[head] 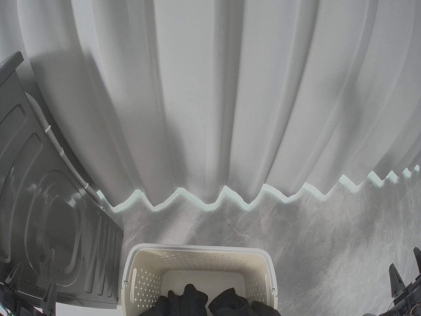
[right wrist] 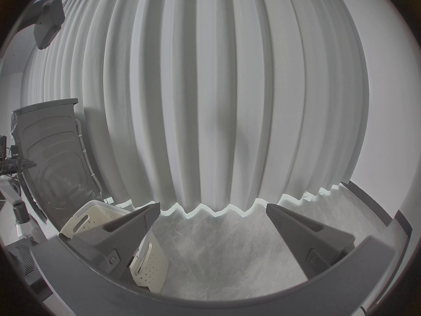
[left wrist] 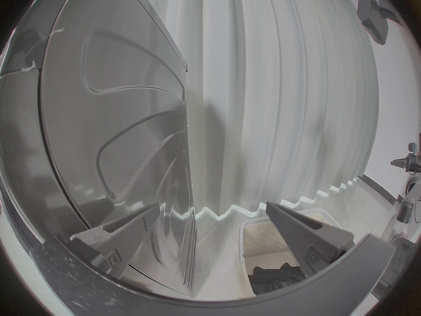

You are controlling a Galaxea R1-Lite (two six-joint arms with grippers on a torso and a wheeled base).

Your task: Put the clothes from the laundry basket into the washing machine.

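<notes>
A cream laundry basket (head: 199, 254) stands on the floor at the bottom centre of the head view, with dark clothes (head: 206, 303) in it. The grey washing machine (head: 48, 216) stands to its left, showing its side panel. My left gripper (head: 31, 286) is open and empty at the bottom left, beside the machine. In the left wrist view the left gripper (left wrist: 212, 213) frames the machine's side (left wrist: 114, 123), the basket (left wrist: 258, 240) and the dark clothes (left wrist: 276, 275). My right gripper (head: 405, 271) is open at the bottom right, over bare floor; the right wrist view shows the right gripper (right wrist: 212, 213) empty, with the basket (right wrist: 105, 220) off to its side.
A white pleated curtain (head: 228, 88) hangs across the back, its hem just above the grey marble-look floor (head: 333, 246). A corrugated hose (head: 57, 145) runs down the washing machine's back edge. Open floor lies to the right of the basket.
</notes>
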